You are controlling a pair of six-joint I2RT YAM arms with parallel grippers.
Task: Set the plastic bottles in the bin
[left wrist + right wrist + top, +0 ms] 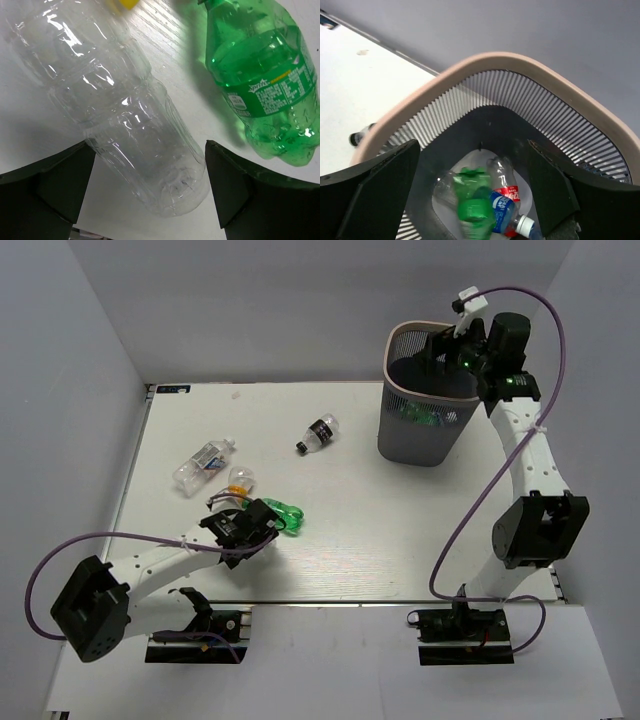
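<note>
Straddling a clear bottle on the left, hanging empty over the bin on the right.
My left gripper stood wide open, holding nothing, a finger either side of the clear bottle on the table. The green bottle lay just beside it, so a skewed close could have clipped it or squirted the slick one out. My right gripper gaped, holding nothing. Its wrist view best showed binned bottles; only the top view showed a black-capped bottle lying apart.
</note>
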